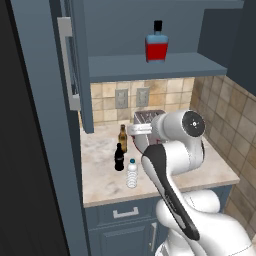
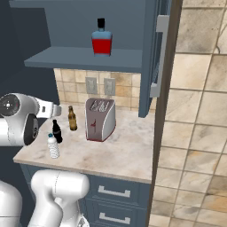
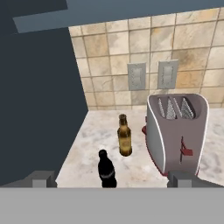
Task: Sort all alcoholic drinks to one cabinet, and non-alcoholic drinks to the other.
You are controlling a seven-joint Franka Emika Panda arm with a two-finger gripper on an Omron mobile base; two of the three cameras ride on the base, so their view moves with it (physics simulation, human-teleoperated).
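A: where's everything?
B: red bottle (image 1: 156, 42) is on the cabinet shelf (image 1: 150, 66). Beer (image 3: 124, 136), cola (image 3: 106, 170) and water (image 1: 132, 173) stand near the bench's (image 1: 100, 185) left edge. Claw (image 3: 111, 180) is spread wide, empty.

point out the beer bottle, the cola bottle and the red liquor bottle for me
beer bottle (image 3: 124, 141), hand view, on its amber body.
cola bottle (image 1: 119, 160), left base view, on its black body.
red liquor bottle (image 2: 102, 45), right base view, on the red liquid, up on the cabinet shelf.
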